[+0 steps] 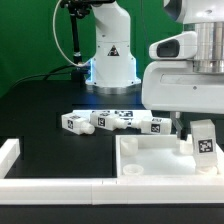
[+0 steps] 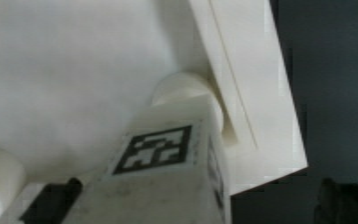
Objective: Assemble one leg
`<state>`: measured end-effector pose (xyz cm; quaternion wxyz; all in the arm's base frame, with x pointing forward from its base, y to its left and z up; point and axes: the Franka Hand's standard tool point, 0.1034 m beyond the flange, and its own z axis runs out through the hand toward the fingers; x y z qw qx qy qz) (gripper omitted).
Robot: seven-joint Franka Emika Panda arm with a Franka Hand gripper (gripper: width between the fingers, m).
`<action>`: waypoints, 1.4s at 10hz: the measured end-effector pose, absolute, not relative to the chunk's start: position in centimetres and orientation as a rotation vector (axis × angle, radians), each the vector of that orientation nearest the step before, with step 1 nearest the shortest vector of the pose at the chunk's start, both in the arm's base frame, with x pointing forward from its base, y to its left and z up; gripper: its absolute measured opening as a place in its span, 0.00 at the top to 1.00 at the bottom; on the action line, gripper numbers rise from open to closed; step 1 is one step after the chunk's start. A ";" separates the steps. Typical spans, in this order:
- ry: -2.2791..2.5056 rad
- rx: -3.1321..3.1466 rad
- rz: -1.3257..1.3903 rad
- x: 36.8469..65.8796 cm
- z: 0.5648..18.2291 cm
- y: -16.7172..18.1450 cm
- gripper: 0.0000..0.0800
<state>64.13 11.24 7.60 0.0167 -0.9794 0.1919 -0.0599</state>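
While the long white border rail [image 1: 8, 155] lies at the exterior view's left, several loose legs [image 1: 110, 121] lie in a row on the black table [image 1: 40, 100] mid-scene. Further right, the leg [image 1: 203, 141] stands upright on the white panel [image 1: 150, 160], just beside its raised rim. The gripper [image 1: 192, 130] hangs around it, fingers [image 2: 51, 203] spread wider than the leg, one close beside it, the other apart.

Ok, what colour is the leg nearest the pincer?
The leg is white with a black-and-white square tag; wrist view shows it best.
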 end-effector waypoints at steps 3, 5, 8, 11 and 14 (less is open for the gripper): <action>0.674 -3.024 -0.183 64.1 7.6 11.3 0.43; 0.928 -2.943 -0.174 64.1 7.5 11.3 0.65; 1.523 -2.657 -0.161 64.1 7.4 11.0 0.64; 2.137 -2.077 -0.070 63.9 7.3 10.9 0.64; 2.084 -2.133 -0.066 63.8 7.2 11.0 0.56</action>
